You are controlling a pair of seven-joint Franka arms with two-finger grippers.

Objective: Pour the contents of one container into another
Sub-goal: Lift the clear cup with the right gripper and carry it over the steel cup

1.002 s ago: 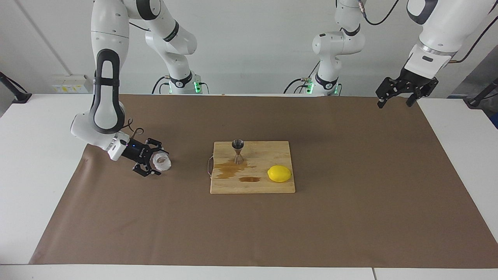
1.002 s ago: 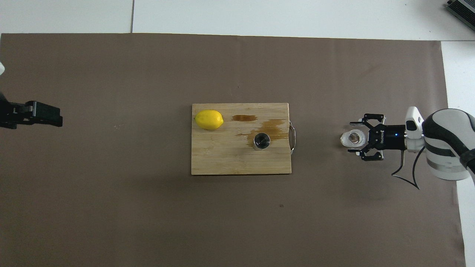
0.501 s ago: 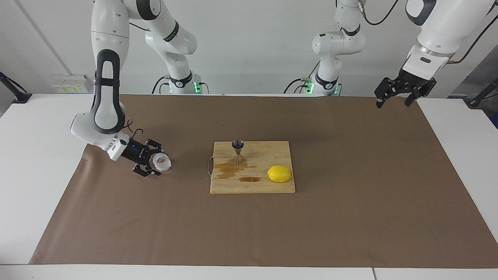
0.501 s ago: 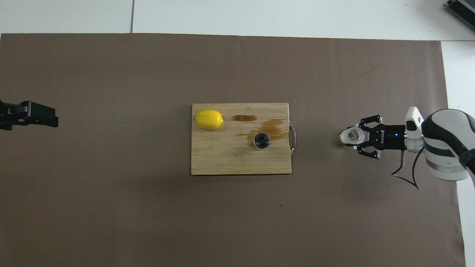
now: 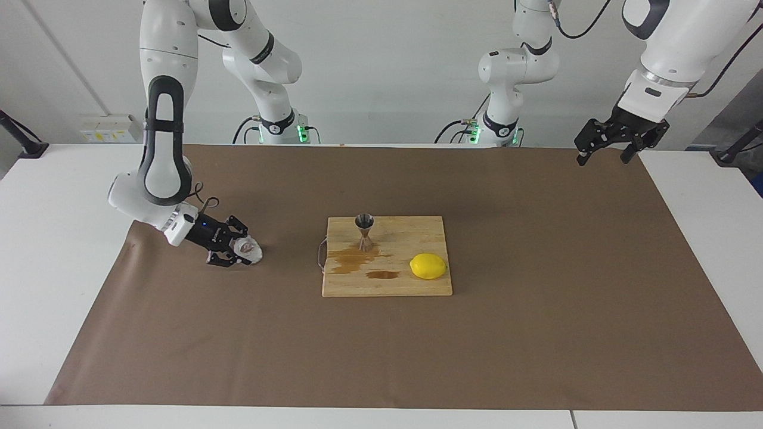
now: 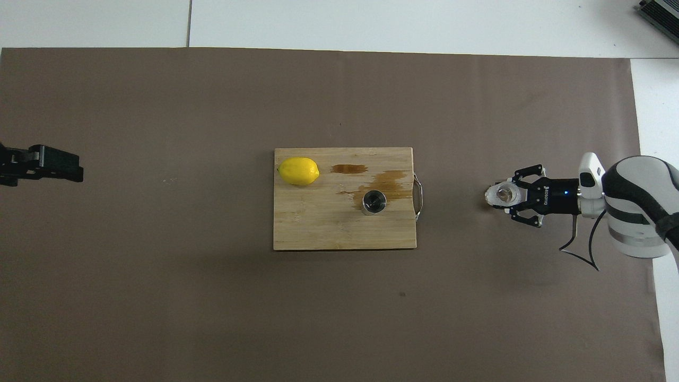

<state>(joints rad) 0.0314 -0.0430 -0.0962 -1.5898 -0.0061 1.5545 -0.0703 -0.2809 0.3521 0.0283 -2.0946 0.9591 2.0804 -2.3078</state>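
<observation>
The right end effector is clenched on the small squat clear glass cup with knobbly, whitish sides, its black fingers pinching the cup from either side low over the brown paper sheet that covers the white surface, toward the right arm's end. In the overhead view the cup shows a round mouth with a darker centre at the tip of the end effector.

Well apart from it, on the pale wooden cutting board with a thin metal handle, stands the small shiny steel hourglass-shaped jigger, upright, beside dark wet stains. A smooth yellow lemon lies on the same board, toward the left arm's end.

The left end effector waits released, raised over the sheet's edge at the left arm's end.
</observation>
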